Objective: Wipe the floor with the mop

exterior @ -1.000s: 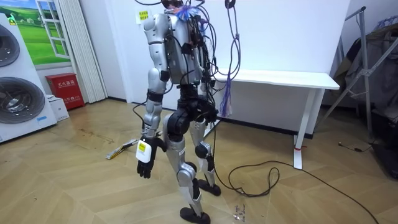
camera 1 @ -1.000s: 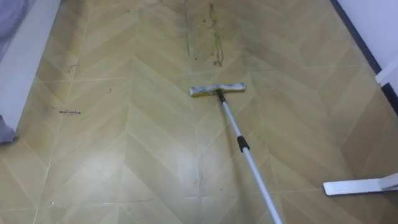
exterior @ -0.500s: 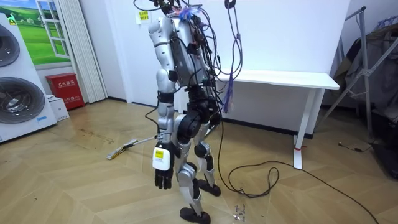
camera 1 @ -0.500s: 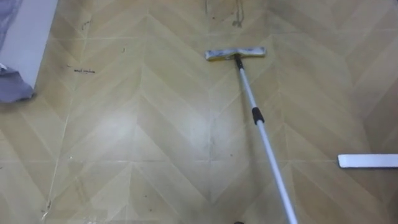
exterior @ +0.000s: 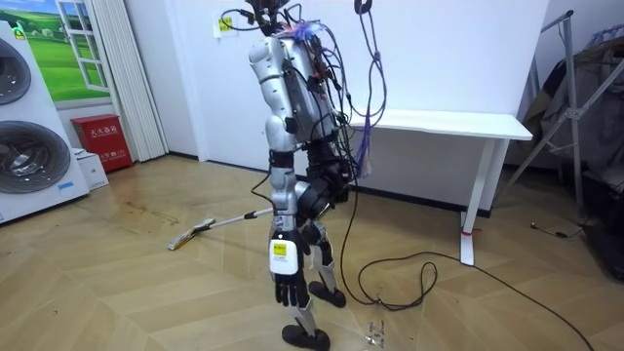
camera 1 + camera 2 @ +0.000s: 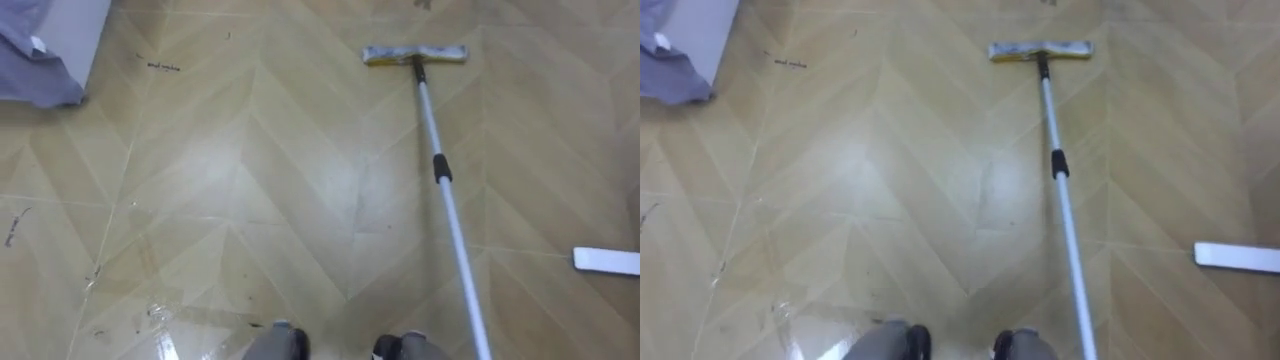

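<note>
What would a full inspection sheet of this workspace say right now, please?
Surface: wooden floor, glossy patch near the robot's feet, dark scuffs.
Job's things: mop head flat on the floor ahead; pole runs back towards the robot's right.
Clutter: grey cloth at upper left.
Hands: left hand hangs open, idle.
Cables: a short black one on the floor right of the desk, beyond the robot's own.
Surroundings: white desk, washing machines, red box.
</note>
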Robot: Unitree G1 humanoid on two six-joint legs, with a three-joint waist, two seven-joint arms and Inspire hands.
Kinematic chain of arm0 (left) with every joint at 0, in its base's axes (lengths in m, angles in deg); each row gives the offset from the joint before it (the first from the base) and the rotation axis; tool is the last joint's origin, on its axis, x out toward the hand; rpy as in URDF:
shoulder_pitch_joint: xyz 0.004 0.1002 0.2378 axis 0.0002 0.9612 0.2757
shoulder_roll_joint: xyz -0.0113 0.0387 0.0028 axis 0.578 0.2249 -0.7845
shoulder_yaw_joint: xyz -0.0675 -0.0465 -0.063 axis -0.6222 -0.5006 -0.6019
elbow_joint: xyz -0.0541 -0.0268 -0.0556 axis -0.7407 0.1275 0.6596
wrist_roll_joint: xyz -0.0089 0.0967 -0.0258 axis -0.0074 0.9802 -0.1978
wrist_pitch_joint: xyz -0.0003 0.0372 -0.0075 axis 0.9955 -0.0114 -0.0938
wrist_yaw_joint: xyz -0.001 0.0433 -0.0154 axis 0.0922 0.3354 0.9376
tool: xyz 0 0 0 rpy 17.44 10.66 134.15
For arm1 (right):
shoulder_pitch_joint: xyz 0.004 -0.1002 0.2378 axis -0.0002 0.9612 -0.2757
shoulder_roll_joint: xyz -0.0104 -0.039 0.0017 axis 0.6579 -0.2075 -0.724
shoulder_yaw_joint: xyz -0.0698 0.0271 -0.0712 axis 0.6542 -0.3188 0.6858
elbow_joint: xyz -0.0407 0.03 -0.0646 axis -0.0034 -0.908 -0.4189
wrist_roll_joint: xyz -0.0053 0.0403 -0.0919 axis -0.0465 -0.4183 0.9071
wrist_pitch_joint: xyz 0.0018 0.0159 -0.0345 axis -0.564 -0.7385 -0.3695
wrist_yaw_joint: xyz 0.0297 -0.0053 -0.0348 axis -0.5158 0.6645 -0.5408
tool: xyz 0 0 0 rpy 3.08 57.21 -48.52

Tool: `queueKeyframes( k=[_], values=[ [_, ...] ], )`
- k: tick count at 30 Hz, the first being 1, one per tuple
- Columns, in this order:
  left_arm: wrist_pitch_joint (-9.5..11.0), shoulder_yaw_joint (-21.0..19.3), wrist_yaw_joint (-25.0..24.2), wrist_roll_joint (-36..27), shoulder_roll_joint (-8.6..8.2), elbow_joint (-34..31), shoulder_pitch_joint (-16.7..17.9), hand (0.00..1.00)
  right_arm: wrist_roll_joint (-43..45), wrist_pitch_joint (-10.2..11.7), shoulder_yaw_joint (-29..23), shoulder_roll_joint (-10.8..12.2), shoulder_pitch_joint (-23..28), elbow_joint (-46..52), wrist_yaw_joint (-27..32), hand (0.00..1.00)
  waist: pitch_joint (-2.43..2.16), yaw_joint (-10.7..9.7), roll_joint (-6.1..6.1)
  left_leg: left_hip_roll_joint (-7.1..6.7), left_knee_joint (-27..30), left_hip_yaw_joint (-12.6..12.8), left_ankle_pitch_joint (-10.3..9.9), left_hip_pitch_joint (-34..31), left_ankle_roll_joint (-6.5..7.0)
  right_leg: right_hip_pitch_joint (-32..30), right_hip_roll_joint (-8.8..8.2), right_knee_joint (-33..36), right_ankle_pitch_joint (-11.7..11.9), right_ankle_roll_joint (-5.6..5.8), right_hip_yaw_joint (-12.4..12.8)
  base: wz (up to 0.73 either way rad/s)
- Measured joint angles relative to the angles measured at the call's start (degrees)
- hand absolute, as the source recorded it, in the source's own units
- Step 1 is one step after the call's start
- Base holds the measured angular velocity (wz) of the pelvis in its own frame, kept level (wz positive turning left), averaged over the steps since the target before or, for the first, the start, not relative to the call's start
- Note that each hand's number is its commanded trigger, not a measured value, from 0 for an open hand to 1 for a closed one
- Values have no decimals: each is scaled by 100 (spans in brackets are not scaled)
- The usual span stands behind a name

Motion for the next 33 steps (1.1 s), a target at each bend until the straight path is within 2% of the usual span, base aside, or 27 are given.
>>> queueKeyframes(
  k=[2, 3, 4, 5, 6, 7, 8, 10, 11, 12, 13, 14, 15, 17, 18, 19, 20, 21, 22, 23, 26, 27, 28, 30, 31, 32, 33],
  values=[
    [81, 117, 17, -361, 144, 37, 1, 0, 54, -113, 6, -256, -466, 7, -249, 100, 30, 87, -91, -16, 1027, -107, 1035, -575, -70, -38, 69, 355, -133, -154, 52, -33],
    [129, 275, 22, -573, 253, 94, 1, 0, 138, -166, 38, -413, -797, 15, -382, 100, 48, 228, -168, -26, 2065, -59, 1540, -994, -191, -77, 144, 593, -222, -226, 168, -45],
    [152, 362, 18, -662, 303, 99, -4, 0, 140, -167, 101, -489, -982, 19, -461, 100, 50, 297, -203, -18, 2734, -35, 1514, -1255, -183, -102, 171, 687, -255, -267, 208, -54],
    [192, 387, 17, -747, 395, 108, -65, 0, 104, -162, 197, -580, -1305, 31, -593, 100, 77, 391, -290, -46, 3711, 166, 1414, -1666, -68, -116, 193, 785, -293, -277, 335, -37],
    [222, 396, 5, -764, 464, 119, -34, 0, 23, -158, 224, -611, -1545, 53, -704, 100, 136, 464, -495, -65, 4114, 382, 1230, -1959, 45, -96, 159, 768, -300, -263, 443, -20],
    [236, 395, -8, -755, 492, 119, -21, 0, -87, -150, 237, -614, -1608, 69, -748, 100, 139, 476, -588, -91, 4115, 461, 1097, -2055, 63, -70, 121, 737, -310, -239, 483, 4],
    [234, 391, -56, -701, 490, 101, 33, 0, -281, -187, 258, -641, -1667, 28, -849, 100, 129, 482, -635, -97, 3785, 529, 821, -2080, 69, 60, 101, 633, -332, -120, 502, 28],
    [211, 383, -307, -334, 469, 44, 145, 0, -585, -185, 258, -750, -1493, -1, -949, 100, 101, 449, -542, -123, 1578, 632, 543, -1478, 79, 293, 89, 515, -494, 125, 455, 33],
    [203, 383, -383, -277, 467, 78, 160, 0, -628, -165, 258, -780, -1410, 2, -974, 100, 93, 441, -479, -117, 903, 623, 519, -1247, 99, 345, 90, 504, -545, 152, 424, 20],
    [115, 383, -513, -223, 468, 175, 166, 0, -745, -106, 283, -842, -1173, 18, -1039, 100, 47, 393, -330, -109, -301, 576, 464, -746, 185, 450, 78, 501, -645, 167, 354, 19],
    [6, 382, -595, -228, 481, 232, 163, 0, -848, -74, 331, -881, -849, 14, -1062, 100, -33, 322, -187, -133, -1120, 580, 200, -379, 284, 534, 59, 493, -754, 275, 300, 26],
    [-19, 383, -639, -231, 488, 276, 124, 0, -894, -53, 331, -880, -702, 5, -1065, 100, -50, 264, -159, -181, -1286, 658, -110, -264, 418, 562, -11, 498, -791, 309, 298, 54],
    [-56, 364, -682, -230, 458, 390, -47, 0, -922, -29, 268, -876, -480, -175, -1092, 100, -76, 66, -80, -314, -1359, 791, -400, -204, 750, 589, -141, 588, -846, 393, 360, 72],
    [-87, 308, -669, -233, 359, 556, -334, 0, -905, -40, 245, -871, -159, -517, -1090, 100, -79, -122, 94, -401, -1140, 989, -740, -149, 988, 237, -280, 1545, -327, 616, 673, 64],
    [-80, 310, -603, -226, 259, 555, -444, 0, -890, -63, 267, -868, 105, -679, -1056, 100, -109, -197, 259, -502, -993, 984, -964, -13, 1137, -58, -253, 2241, 382, 670, 949, 17],
    [-37, 323, -541, -235, 152, 538, -498, 0, -904, -109, 304, -847, 393, -670, -981, 100, -184, -229, 400, -534, -934, 1012, -1171, 113, 1222, -345, -142, 2724, 1069, 777, 1145, 0],
    [-19, 341, -499, -234, 118, 530, -518, 0, -906, -130, 368, -811, 478, -626, -922, 100, -198, -268, 472, -540, -929, 1012, -1248, 173, 1252, -486, -80, 2865, 1218, 814, 1217, -16],
    [-6, 347, -428, -232, 93, 525, -559, 0, -897, -137, 409, -691, 547, -570, -815, 100, -168, -431, 560, -544, -952, 1002, -1351, 273, 1307, -735, 0, 3161, 1263, 820, 1300, -10],
    [11, 345, -358, -223, 89, 480, -560, 0, -886, -137, 411, -527, 601, -560, -739, 100, -174, -589, 638, -591, -1014, 973, -1414, 353, 1320, -965, 38, 3297, 1254, 824, 1291, -5],
    [17, 339, -337, -225, 85, 456, -559, 0, -886, -136, 409, -449, 633, -548, -699, 100, -153, -648, 605, -641, -1083, 964, -1430, 400, 1330, -1054, 29, 3278, 1244, 827, 1302, -5],
    [44, 343, -339, -154, 30, 424, -489, 0, -892, -132, 376, -242, 745, -487, -542, 100, -160, -763, 683, -776, -1478, 838, -1448, 635, 1331, -1182, 47, 2098, 968, 927, 1322, -13],
    [43, 338, -343, -151, 27, 426, -388, 0, -899, -115, 381, -218, 771, -487, -486, 100, -147, -761, 660, -800, -1627, 802, -1447, 737, 1329, -1130, 32, 1240, 852, 898, 1264, -30],
    [33, 330, -334, -106, 42, 426, -268, 0, -879, -115, 370, -196, 800, -488, -454, 100, -91, -757, 570, -829, -1747, 776, -1464, 901, 1297, -1024, 35, 378, 795, 839, 1210, -32],
    [-46, 318, -330, 40, 38, 426, -42, 0, -712, -121, 299, -195, 827, -480, -444, 100, -77, -681, 533, -867, -1738, 542, -1533, 1061, 1177, -917, 105, -399, 864, 720, 1018, -23],
    [-102, 306, -322, 42, 49, 430, 45, 0, -648, -142, 263, -194, 830, -479, -441, 100, -80, -629, 458, -883, -1620, 468, -1569, 1113, 1108, -850, 137, -531, 963, 587, 912, -6],
    [-132, 305, -323, 40, 43, 430, 69, 0, -616, -156, 241, -213, 826, -479, -440, 100, -80, -617, 457, -880, -1447, 427, -1594, 1106, 1057, -806, 137, -469, 929, 586, 863, 0],
    [-171, 260, -326, 11, 50, 429, 97, 0, -573, -208, 209, -244, 749, -488, -409, 100, -72, -545, 425, -782, -984, 452, -1583, 1022, 937, -700, 126, -305, 745, 492, 658, 0]
  ],
)
